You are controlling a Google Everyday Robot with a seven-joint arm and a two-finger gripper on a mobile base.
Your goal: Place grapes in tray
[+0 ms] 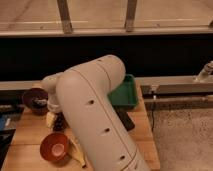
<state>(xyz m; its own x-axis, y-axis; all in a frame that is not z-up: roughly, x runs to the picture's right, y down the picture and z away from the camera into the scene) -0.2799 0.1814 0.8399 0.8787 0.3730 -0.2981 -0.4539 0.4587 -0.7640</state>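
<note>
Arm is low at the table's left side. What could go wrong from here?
The gripper sits low beside the grapes, partly hidden by the arm, so a poor grasp might go unnoticed. The tray lies on the arm's far side; swinging there could knock the near bowl or banana.
</note>
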